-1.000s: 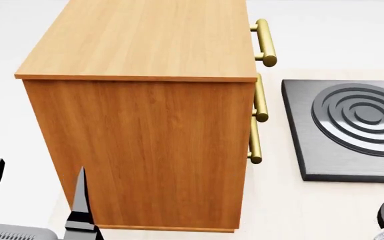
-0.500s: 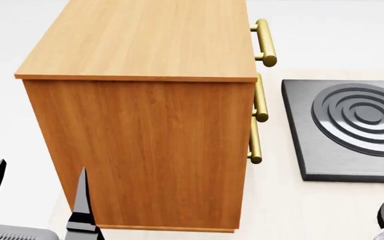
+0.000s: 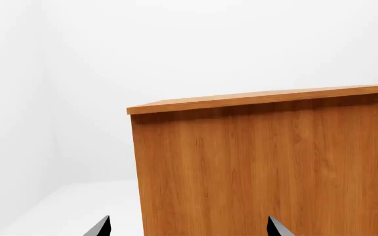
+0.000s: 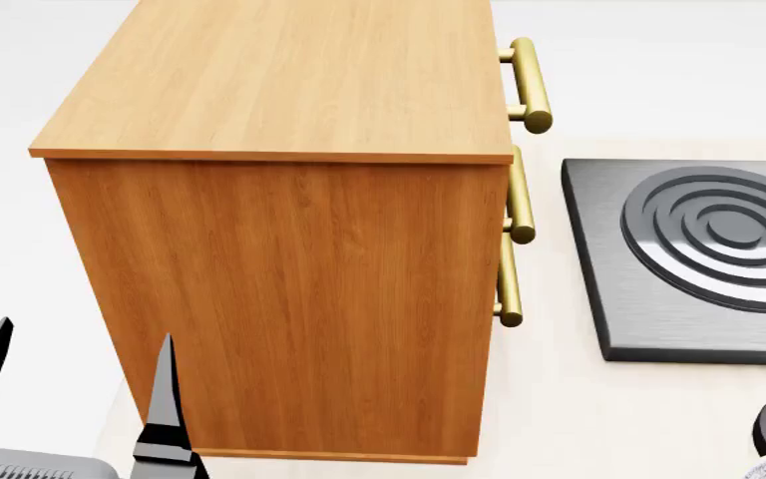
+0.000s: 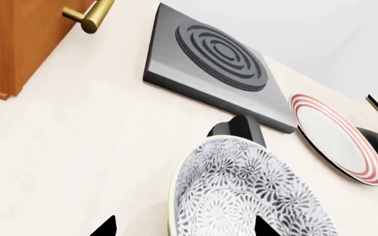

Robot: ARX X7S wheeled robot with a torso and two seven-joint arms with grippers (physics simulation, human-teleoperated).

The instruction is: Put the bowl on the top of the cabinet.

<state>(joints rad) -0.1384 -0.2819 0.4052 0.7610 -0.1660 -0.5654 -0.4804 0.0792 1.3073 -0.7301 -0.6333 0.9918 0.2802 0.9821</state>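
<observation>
I see the bowl on the counter right of the cabinet, under my right end effector, spread wide, empty. Left end effector wide, empty.

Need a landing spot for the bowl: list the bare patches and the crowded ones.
The cabinet top is bare. Pale tabletop between cabinet, burner slab and bowl is free. It's crowded past the bowl, where the slab meets the red-ringed plate.
</observation>
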